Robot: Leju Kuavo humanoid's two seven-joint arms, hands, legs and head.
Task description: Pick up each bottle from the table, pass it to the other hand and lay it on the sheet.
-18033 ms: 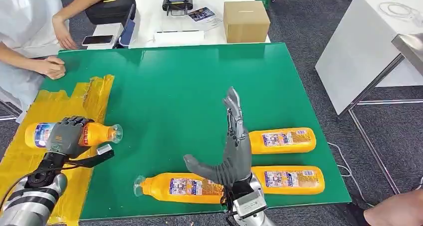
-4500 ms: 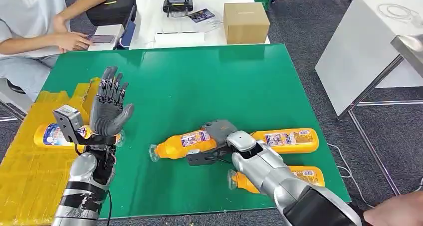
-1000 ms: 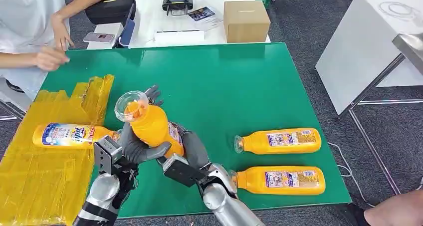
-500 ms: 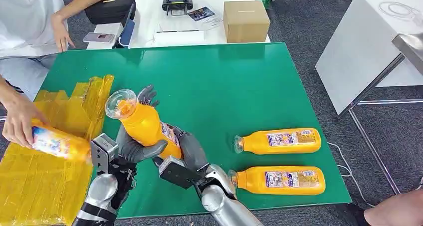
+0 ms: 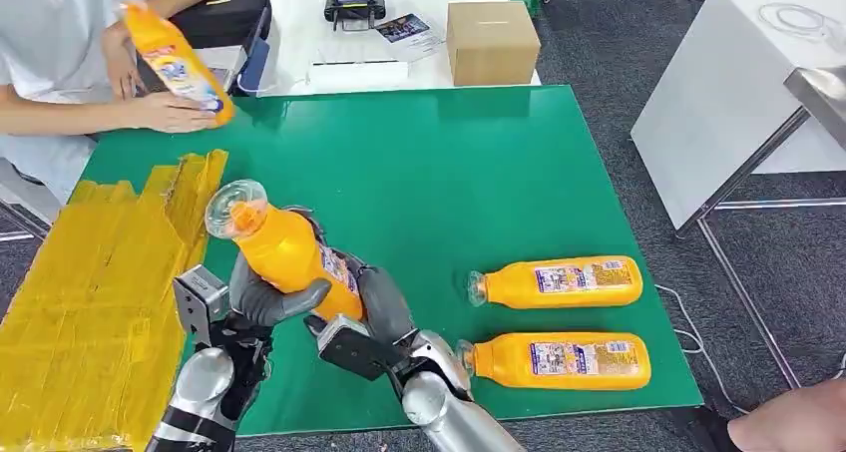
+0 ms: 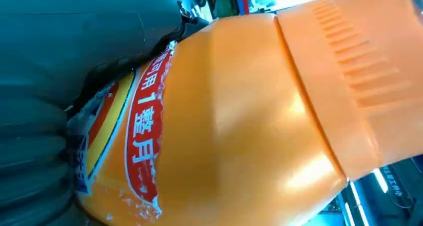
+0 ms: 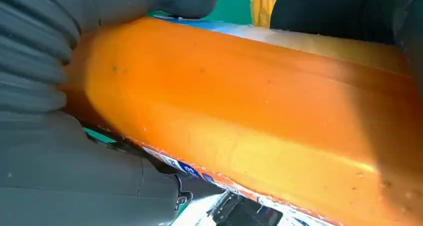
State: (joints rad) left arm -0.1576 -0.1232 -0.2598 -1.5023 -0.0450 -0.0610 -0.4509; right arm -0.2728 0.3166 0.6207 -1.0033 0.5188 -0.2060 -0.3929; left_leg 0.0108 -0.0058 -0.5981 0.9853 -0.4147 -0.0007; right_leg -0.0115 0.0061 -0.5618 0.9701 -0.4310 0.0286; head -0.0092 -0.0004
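Fingers of both the left hand (image 5: 264, 297) and right hand (image 5: 379, 307) clasp the tilted orange bottle (image 5: 289, 252) mid-handover, near the yellow sheet (image 5: 90, 302)

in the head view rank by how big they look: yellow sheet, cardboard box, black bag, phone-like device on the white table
1. Yellow sheet, by far the largest.
2. Cardboard box and black bag look about alike; the bag is partly hidden, so I won't rank them.
3. Black device, smallest.
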